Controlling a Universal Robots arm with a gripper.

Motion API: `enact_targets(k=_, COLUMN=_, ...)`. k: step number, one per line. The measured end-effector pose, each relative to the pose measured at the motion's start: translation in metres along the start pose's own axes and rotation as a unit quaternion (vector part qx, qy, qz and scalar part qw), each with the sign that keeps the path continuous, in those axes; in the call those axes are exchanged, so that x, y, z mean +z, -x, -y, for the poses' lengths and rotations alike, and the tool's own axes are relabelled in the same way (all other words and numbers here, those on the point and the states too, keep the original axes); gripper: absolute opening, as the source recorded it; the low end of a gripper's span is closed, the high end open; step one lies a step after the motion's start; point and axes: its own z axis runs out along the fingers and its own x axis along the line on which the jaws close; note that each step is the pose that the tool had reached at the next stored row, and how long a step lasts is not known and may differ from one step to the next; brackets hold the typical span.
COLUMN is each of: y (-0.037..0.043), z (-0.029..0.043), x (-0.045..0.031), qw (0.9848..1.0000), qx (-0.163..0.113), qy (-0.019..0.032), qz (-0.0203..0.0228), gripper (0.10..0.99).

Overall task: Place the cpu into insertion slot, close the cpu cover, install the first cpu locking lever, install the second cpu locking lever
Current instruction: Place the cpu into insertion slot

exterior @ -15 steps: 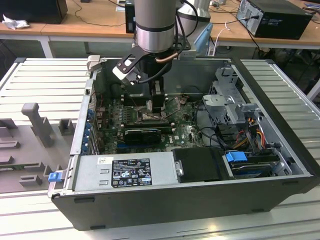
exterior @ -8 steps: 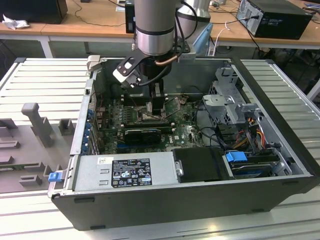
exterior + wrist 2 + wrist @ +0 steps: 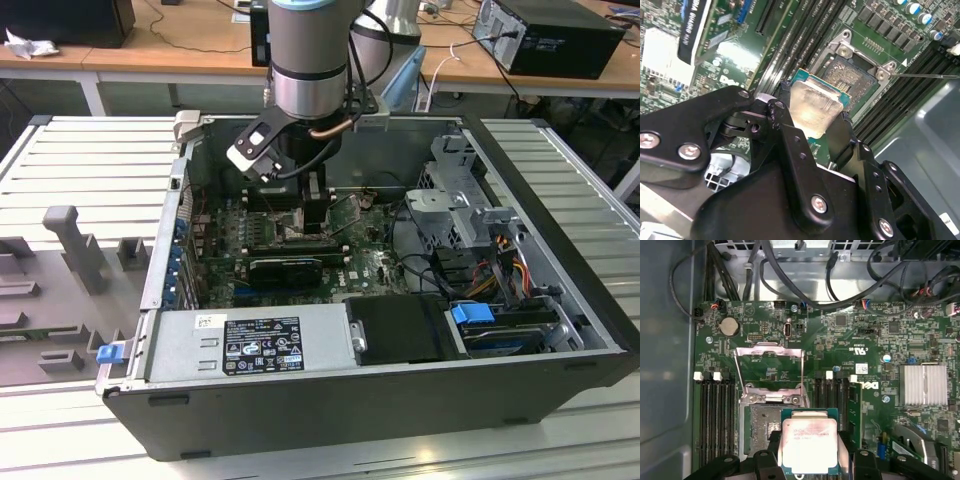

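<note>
The black end effector (image 3: 815,114) is clenched on the silvery flat square cpu (image 3: 807,447) by its edges, keeping it level for seating. It sits partly over the dark square insertion slot (image 3: 761,424), with the thin metal-frame cpu cover (image 3: 769,351) swung open, clear.

Exterior view: I look from high up, down into the open case (image 3: 380,400) at middling range; the arm (image 3: 308,60) stands at its far side. First wrist view: close, I face squarely down on the board (image 3: 850,355). Second wrist view: closer still, slanted, over the gripper (image 3: 815,114). Both wrist views share the slot (image 3: 762,422) (image 3: 852,75) and cpu (image 3: 807,445) (image 3: 812,107). The exterior view shares the board with them.
</note>
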Motion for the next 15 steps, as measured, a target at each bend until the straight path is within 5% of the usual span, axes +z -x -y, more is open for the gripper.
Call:
enact_targets(k=9, y=-0.0175, z=0.0008, x=0.0121, qw=1.0, qx=0.0, qy=-0.0022, qz=0.0, gripper=0.529)
enact_targets(k=15, y=-0.0254, z=0.0078, x=0.0226, qw=1.0, qx=0.0, qy=-0.003, qz=-0.0001, gripper=0.529)
